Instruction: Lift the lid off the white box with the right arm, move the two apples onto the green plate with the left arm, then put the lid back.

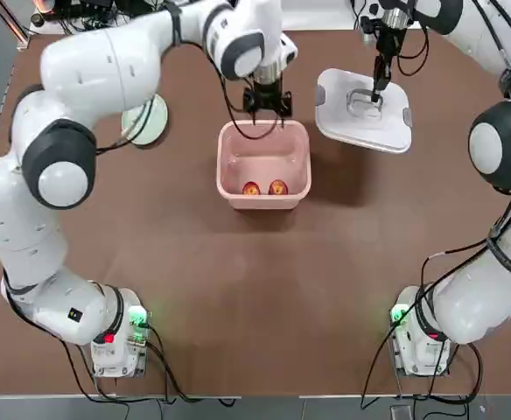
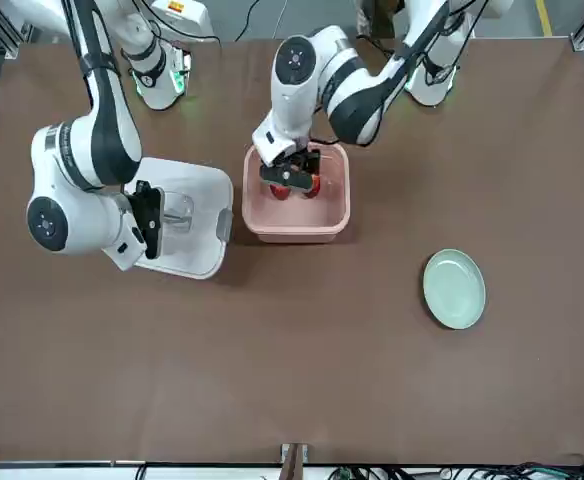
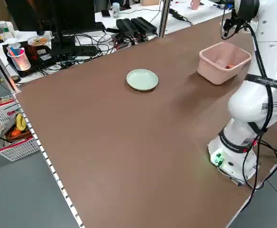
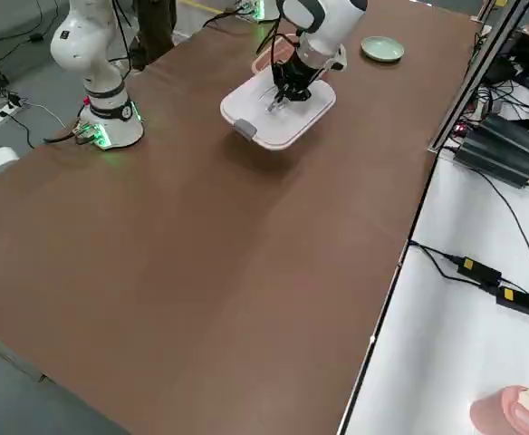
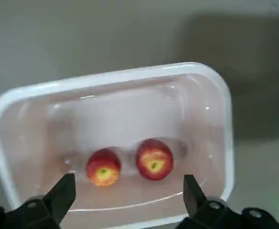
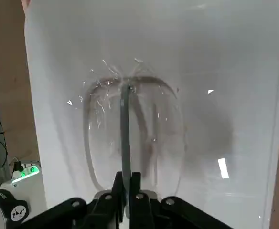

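Lid (image 1: 364, 110), glossy rounded-square plastic, hangs pinched by right hand (image 1: 377, 94); left hand (image 1: 267, 108) spread above apples (image 5: 129, 163).

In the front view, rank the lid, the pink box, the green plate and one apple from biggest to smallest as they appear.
1. The lid, partly covered by the right gripper, and the box look about alike; no ranking between them.
2. The green plate.
3. An apple, largely hidden by the left gripper.

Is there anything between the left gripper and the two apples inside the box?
Nothing visible. The left gripper hangs open above the white box, whose lid the right gripper holds aside. Both apples lie uncovered below.
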You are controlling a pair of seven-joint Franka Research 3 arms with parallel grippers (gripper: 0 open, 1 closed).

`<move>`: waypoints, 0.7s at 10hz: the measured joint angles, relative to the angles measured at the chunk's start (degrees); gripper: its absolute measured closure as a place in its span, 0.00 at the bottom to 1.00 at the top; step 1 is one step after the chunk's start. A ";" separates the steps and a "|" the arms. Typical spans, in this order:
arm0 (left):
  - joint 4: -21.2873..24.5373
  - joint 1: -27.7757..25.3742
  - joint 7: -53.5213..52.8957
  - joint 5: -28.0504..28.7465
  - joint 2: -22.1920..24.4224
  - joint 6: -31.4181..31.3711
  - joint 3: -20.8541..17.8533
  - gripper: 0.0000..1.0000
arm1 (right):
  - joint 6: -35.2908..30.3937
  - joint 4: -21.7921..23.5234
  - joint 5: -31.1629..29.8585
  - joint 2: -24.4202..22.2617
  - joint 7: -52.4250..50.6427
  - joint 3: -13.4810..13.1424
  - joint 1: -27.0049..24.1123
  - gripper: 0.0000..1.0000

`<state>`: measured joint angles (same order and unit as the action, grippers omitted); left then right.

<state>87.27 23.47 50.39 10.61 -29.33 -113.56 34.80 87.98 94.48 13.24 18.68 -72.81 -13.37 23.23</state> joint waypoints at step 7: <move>6.91 3.27 15.55 10.56 -7.61 -10.18 -0.11 0.01 | -0.22 0.76 0.00 0.01 -1.49 -0.01 -1.19 0.93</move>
<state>94.18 26.74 65.94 21.16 -36.94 -123.75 34.69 87.76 95.24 13.24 18.69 -74.30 -13.38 22.04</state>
